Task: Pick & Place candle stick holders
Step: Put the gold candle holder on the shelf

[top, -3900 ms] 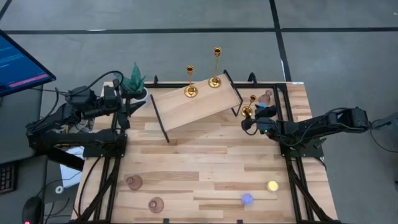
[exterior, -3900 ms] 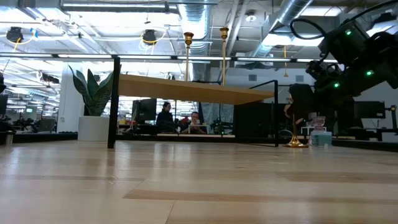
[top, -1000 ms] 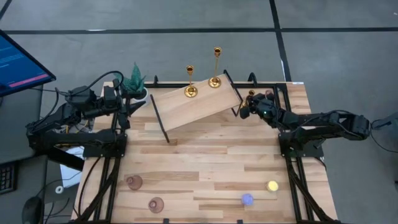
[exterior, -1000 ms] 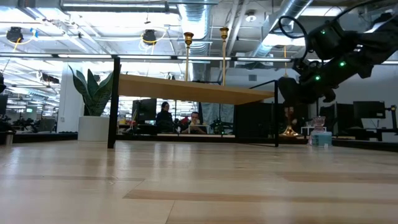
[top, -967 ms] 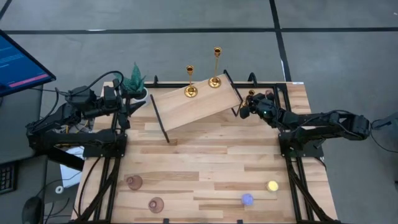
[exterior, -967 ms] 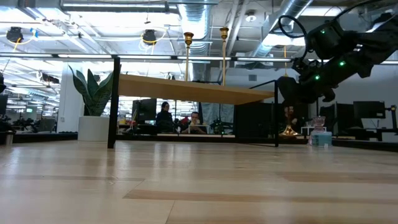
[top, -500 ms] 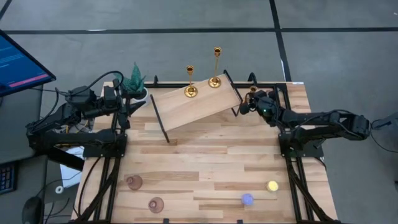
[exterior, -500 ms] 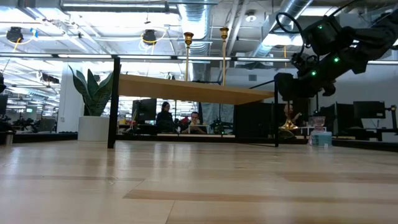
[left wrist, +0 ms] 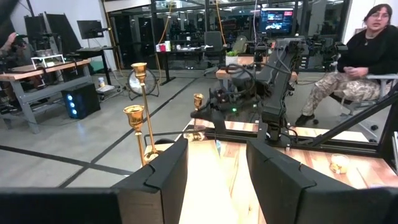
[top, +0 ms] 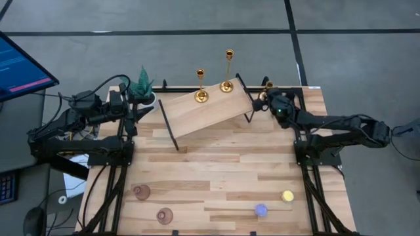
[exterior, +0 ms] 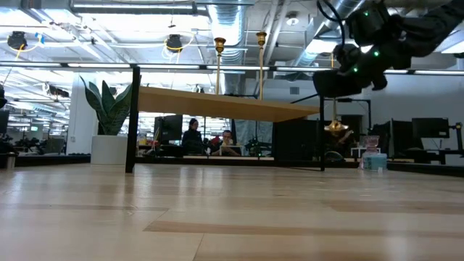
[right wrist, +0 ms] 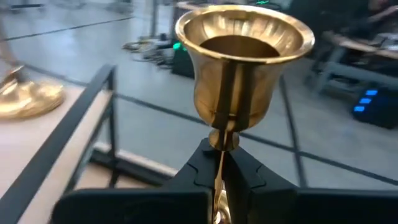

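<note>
Two gold candle stick holders (top: 201, 96) (top: 227, 85) stand by their round bases on the raised wooden shelf (top: 197, 115) at the back. At the shelf's right end my right gripper (top: 265, 99) is shut on a third gold holder (exterior: 336, 127), held in the air. Its cup (right wrist: 242, 62) fills the right wrist view. Two pink squat holders (top: 141, 192) (top: 165, 215) sit on the table near the front left. My left gripper (left wrist: 217, 168) waits open beside the plant at the back left, with nothing between its fingers. My right gripper pinches the gold holder's thin stem (right wrist: 221, 146) between its two fingers, just below the cup. The fingers come from the table's right side and lie across the stem. The holder stays upright, its round base (exterior: 336, 127) hanging clear above the table.
A green potted plant (top: 142, 85) stands at the back left corner by my left arm. A blue light (top: 260, 210) and a yellow light (top: 287, 195) lie near the front right. The shelf's dark legs (exterior: 134, 119) stand on the table. A person (left wrist: 367, 50) sits beyond the table.
My right gripper, now shut on the gold holder's stem, has gone up and toward the far edge, closer to the shelf's right end. The holder has risen with it, upright, and its base now hangs well clear of the table.
</note>
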